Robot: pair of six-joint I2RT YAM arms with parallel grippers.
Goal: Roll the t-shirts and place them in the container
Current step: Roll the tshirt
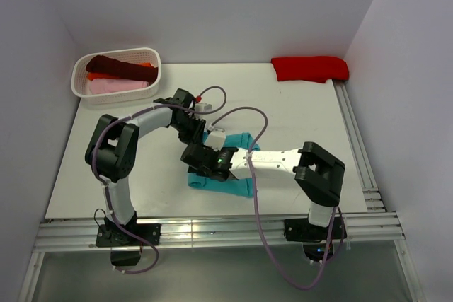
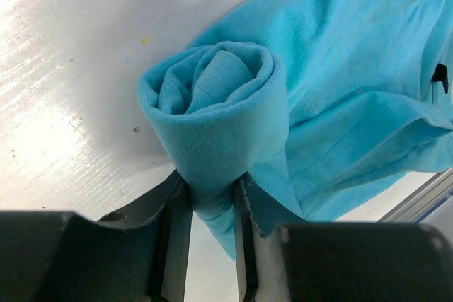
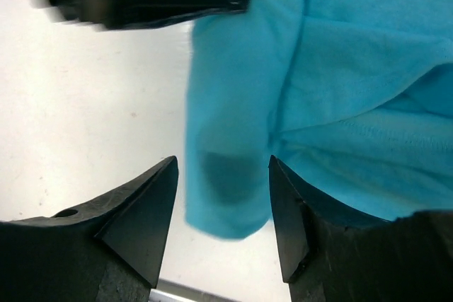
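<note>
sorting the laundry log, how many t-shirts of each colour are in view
teal t-shirt: 1
red t-shirt: 1
maroon t-shirt: 1
orange t-shirt: 1
pink t-shirt: 1
total: 5

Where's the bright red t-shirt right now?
In the top view, the red t-shirt lies at the far right corner of the table, opposite the white basket at far left.
</note>
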